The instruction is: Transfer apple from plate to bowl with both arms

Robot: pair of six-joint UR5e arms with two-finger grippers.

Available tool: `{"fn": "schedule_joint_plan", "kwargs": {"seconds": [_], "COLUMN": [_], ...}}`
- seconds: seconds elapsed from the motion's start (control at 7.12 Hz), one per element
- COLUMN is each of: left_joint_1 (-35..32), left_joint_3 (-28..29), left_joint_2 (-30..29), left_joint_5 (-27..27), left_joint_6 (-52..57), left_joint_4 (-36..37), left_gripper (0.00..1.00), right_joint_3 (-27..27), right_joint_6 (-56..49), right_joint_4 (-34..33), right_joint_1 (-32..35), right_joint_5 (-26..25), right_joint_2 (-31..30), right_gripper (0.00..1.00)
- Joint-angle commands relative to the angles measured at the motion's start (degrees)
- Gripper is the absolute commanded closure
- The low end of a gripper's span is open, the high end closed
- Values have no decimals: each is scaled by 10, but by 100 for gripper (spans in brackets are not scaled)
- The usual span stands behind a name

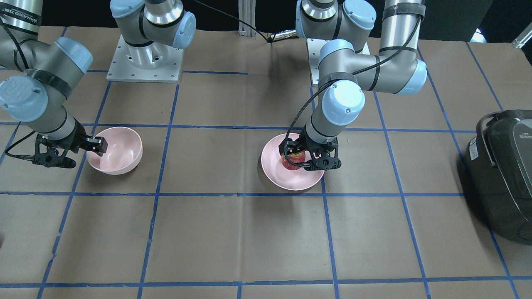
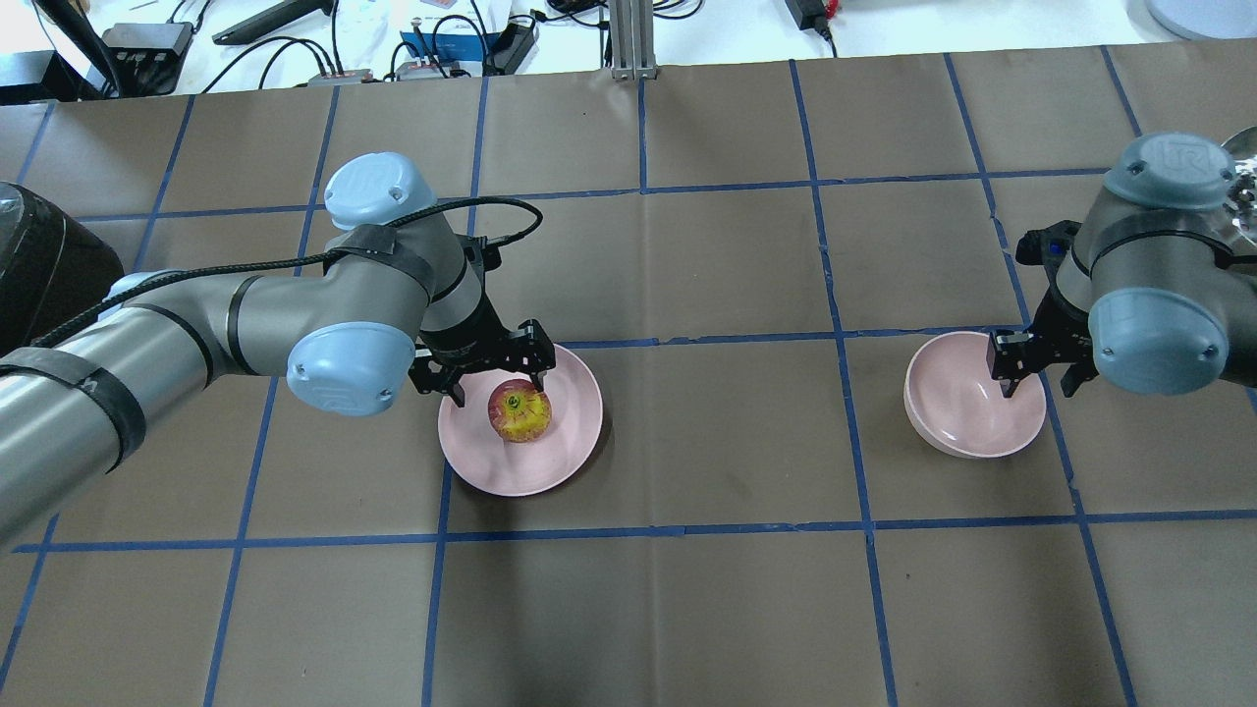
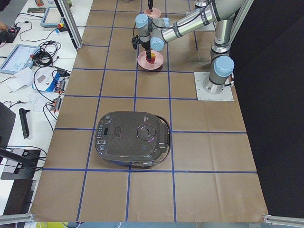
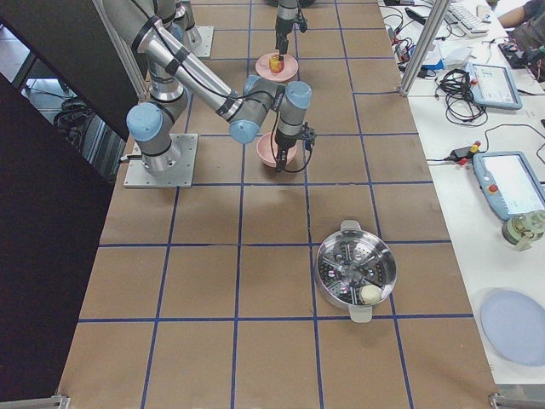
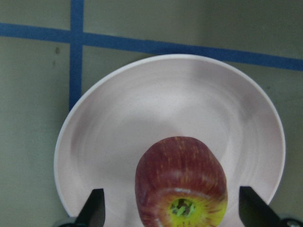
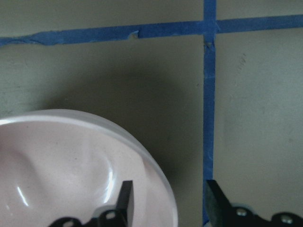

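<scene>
The apple [image 5: 181, 182] looks firm, light and probably slippery; the left gripper [image 5: 173, 204], spread wide, should pinch its rounded flanks.

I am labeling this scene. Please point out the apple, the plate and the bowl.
apple [image 2: 520, 410], overhead view, yellow top.
plate [image 2: 575, 417], overhead view, bare floor right of apple.
bowl [image 2: 957, 405], overhead view, glossy inner wall.

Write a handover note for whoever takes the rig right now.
Left gripper: open, fingers either side of the apple, not closed on it.
Right gripper: open, straddling the bowl rim, one finger inside.
Apple sits on the plate; bowl holds nothing.
Done: left gripper placed for the grasp.
Left: grasp, lift, get apple into bowl.
</scene>
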Motion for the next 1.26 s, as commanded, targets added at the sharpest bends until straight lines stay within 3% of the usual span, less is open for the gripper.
{"fn": "schedule_joint_plan", "kwargs": {"seconds": [0.0, 0.28, 0.42, 0.56, 0.7, 0.84, 0.98, 1.12], "left_joint_1": [-14, -13, -13, -13, -13, -13, -20, -24], "left_joint_3": [-3, -6, -6, -6, -3, 3, 16, 39], "left_joint_2": [-24, -26, -26, -26, -23, -16, -2, 22], "left_joint_5": [3, 3, 4, 3, 5, 5, 5, 5], "left_joint_6": [-6, 0, 0, 3, 3, 2, -1, -4], "left_joint_4": [28, 34, 34, 33, 32, 30, 21, -33], "left_gripper": [0, 0, 15, 49, 70, 79, 81, 84], "right_joint_3": [-1, -36, -72, -82, -86, -84, -81, -81], "right_joint_6": [4, 58, 76, 119, 155, 191, 220, 247], "right_joint_4": [-1, 57, 96, 102, 95, 88, 58, 55], "right_joint_1": [0, 9, 30, 59, 101, 151, 187, 206], "right_joint_5": [28, 102, 129, 137, 176, 192, 197, 197], "right_joint_2": [-2, -12, -11, -11, -9, 2, 22, 29], "right_gripper": [100, 100, 100, 100, 100, 100, 100, 98]}}
